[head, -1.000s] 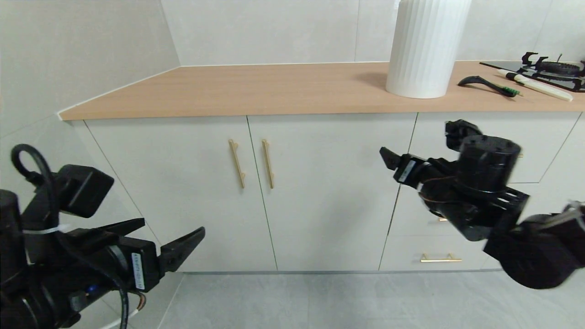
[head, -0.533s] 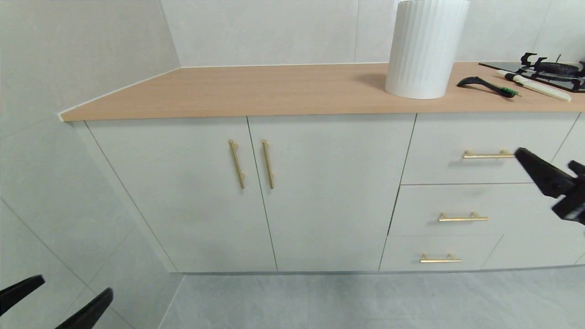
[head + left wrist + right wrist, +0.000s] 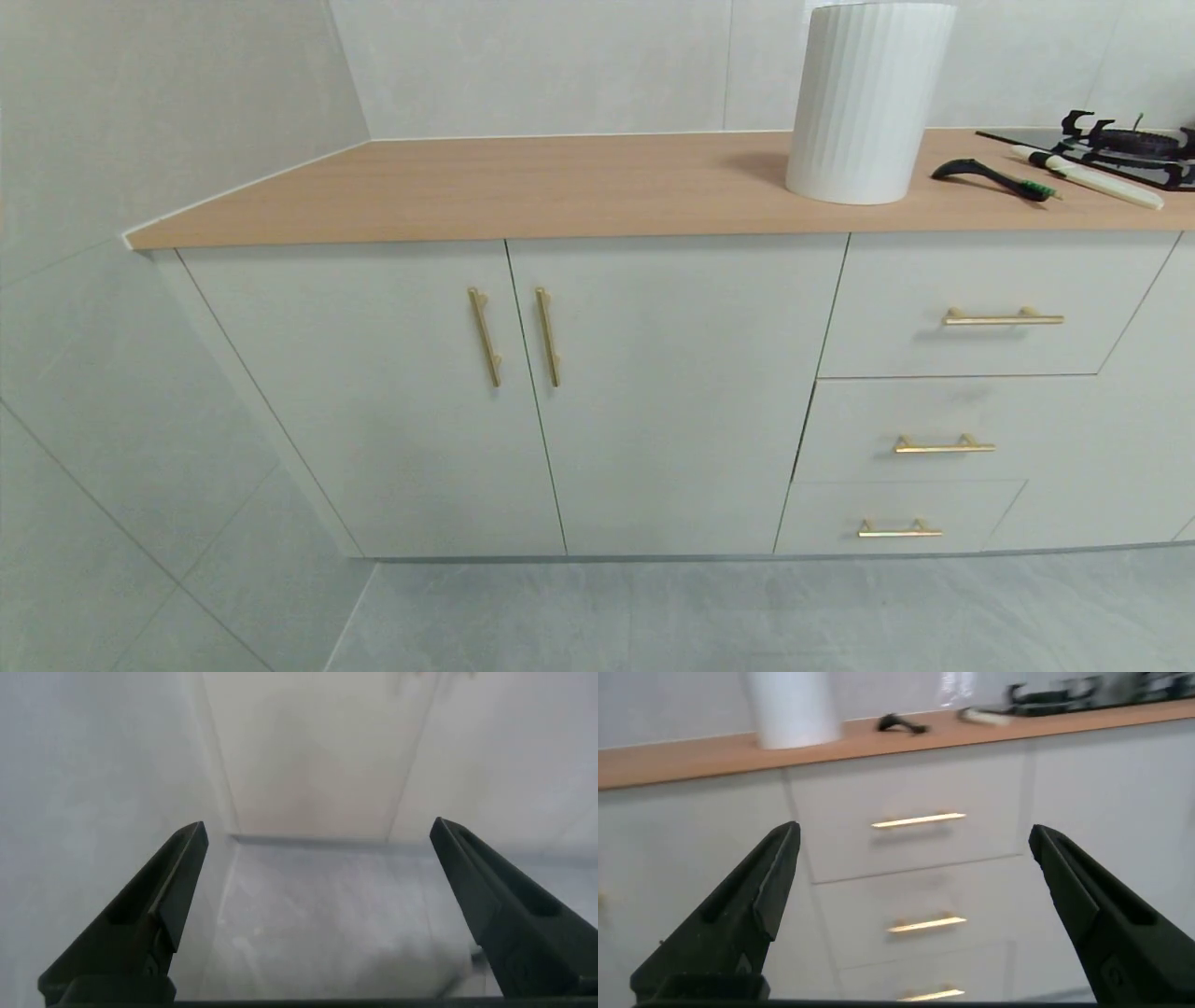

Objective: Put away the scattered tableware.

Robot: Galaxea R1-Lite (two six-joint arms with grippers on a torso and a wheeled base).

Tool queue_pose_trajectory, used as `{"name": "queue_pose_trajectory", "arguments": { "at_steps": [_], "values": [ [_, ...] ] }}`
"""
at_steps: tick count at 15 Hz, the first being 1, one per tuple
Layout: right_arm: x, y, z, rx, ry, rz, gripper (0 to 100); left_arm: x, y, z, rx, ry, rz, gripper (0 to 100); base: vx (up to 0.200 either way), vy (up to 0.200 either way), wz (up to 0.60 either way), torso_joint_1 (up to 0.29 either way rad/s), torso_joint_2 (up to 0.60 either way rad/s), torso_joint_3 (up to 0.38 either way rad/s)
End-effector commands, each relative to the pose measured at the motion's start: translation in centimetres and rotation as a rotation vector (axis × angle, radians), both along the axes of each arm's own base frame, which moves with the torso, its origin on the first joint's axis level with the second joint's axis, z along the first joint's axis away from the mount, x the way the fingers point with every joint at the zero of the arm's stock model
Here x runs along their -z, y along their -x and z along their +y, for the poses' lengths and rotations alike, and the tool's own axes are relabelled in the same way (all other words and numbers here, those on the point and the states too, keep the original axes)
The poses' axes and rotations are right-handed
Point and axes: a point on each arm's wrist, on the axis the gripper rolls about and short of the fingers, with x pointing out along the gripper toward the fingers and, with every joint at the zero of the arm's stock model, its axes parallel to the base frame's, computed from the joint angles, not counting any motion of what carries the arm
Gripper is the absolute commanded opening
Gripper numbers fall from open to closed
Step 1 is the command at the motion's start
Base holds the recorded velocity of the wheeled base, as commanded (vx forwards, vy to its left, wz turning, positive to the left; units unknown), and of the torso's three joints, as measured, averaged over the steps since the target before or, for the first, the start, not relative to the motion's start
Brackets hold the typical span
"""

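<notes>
**Both grippers hanging open, tableware sitting up on the tabletop**

Closest in, the left gripper (image 3: 318,924) is hanging low with its jaws spread wide and nothing between them, looking down at the grey floor (image 3: 747,616) where it's meeting the base of the cabinet. The right gripper (image 3: 915,915) is sitting higher, jaws also spread and empty, facing the stack of three drawers (image 3: 971,411) with their gold handles.

Further back, the two cabinet doors (image 3: 523,392) are staying shut, handles side by side, just left of the drawers.

Up on the wooden tabletop (image 3: 523,187), a tall ribbed white canister (image 3: 868,98) is standing upright above the drawers. To its right, the black utensil (image 3: 994,175) with the green tip is lying flat, near the canister but not touching it. Just beyond that, the long white utensil (image 3: 1088,177) is lying at an angle, right beside the black stove grate (image 3: 1130,140) at the far right end.
</notes>
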Motion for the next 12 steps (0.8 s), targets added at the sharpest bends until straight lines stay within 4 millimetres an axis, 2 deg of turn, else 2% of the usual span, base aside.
{"name": "queue_pose_trajectory", "arguments": {
  "at_steps": [1, 4, 5, 6, 8, 10, 12],
  "values": [
    [2.2, 4.2, -0.5, 0.142, 0.018, -0.083, 100, 0.1, 0.4, -0.3, -0.105, 0.005, -0.029, 100, 0.0, 0.0, 0.0, 0.0, 0.0, 0.0],
    [4.0, 4.4, 0.0, 0.199, 0.043, -0.057, 100, 0.6, 0.4, -0.6, -0.212, -0.015, -0.028, 100, 0.0, 0.0, 0.0, 0.0, 0.0, 0.0],
    [5.0, 4.0, -0.1, 0.196, 0.043, -0.028, 100, 1.4, 0.6, -0.7, -0.25, -0.017, -0.051, 100, 0.0, 0.0, 0.0, 0.0, 0.0, 0.0],
    [5.5, 3.9, -0.1, 0.194, 0.038, -0.019, 100, 2.9, 0.6, -0.8, -0.274, -0.056, -0.043, 100, 0.0, 0.0, 0.0, 0.0, 0.0, 0.0],
    [6.7, 3.9, -0.1, 0.166, 0.023, 0.052, 100, 3.3, 0.1, -0.8, -0.281, -0.033, -0.102, 100, 0.0, 0.0, 0.0, 0.0, 0.0, 0.0],
    [8.2, 3.5, 0.0, 0.131, 0.034, 0.202, 100, 3.6, -0.3, -1.0, -0.189, -0.037, -0.13, 100, 0.0, 0.0, 0.0, 0.0, 0.0, 0.0],
    [8.7, 3.4, 0.1, 0.055, 0.054, 0.255, 100, 3.7, -0.4, -1.3, -0.057, -0.031, -0.141, 100, 0.0, 0.0, 0.0, 0.0, 0.0, 0.0]
  ]
}}
